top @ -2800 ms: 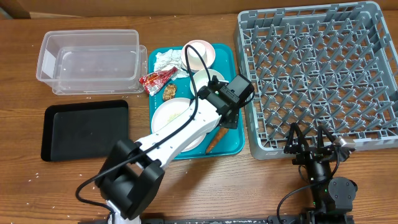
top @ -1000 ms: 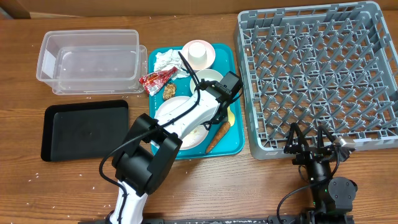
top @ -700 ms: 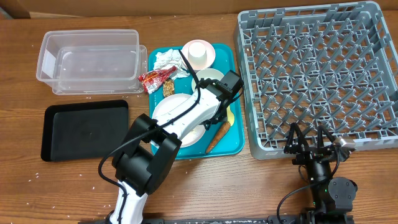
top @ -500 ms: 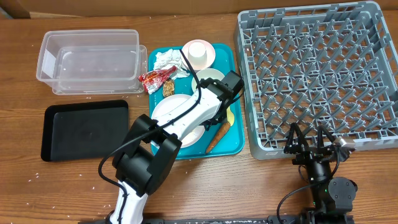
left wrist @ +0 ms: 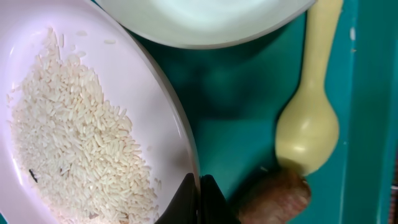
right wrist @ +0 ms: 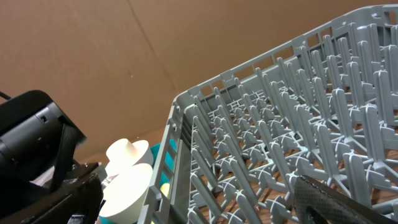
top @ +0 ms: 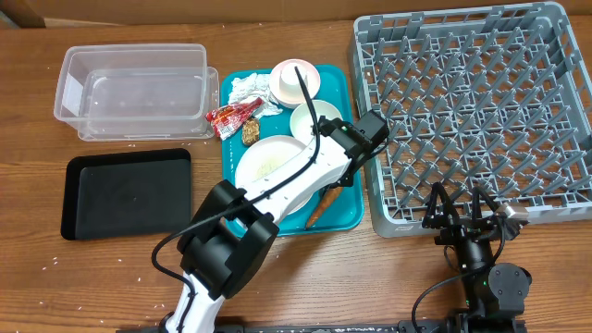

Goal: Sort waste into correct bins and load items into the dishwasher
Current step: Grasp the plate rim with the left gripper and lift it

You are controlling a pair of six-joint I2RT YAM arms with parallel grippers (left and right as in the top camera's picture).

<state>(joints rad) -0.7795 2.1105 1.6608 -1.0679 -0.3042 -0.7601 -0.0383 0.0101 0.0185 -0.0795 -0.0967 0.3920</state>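
Observation:
My left gripper [left wrist: 199, 198] [top: 335, 179] is shut on the right rim of the large white plate [left wrist: 81, 124] [top: 270, 166], which carries white rice grains [left wrist: 74, 149]. The plate sits tilted over the teal tray [top: 348, 215]. Beside the fingers lie the yellow spoon [left wrist: 309, 124] and the orange carrot [left wrist: 273, 198] [top: 321, 205]. The white bowl [top: 311, 118] is just behind. A small cup [top: 292, 78] stands on the pink dish [top: 313, 85]. The napkin [top: 247, 90], red wrapper [top: 231, 117] and brown lump [top: 251, 133] lie at the tray's left. My right gripper [top: 460, 217] [right wrist: 199, 214] stands open at the grey dish rack's [top: 472, 111] near edge.
A clear plastic tub [top: 134, 88] stands at the back left, with a shallow black tray [top: 125, 191] in front of it. Stray rice grains dot the wooden table near both. My left arm [top: 277, 199] crosses the teal tray diagonally.
My left wrist has swung right toward the rack after closing on the plate's rim. The plate has shifted and tilted with it. The right arm has stayed still.

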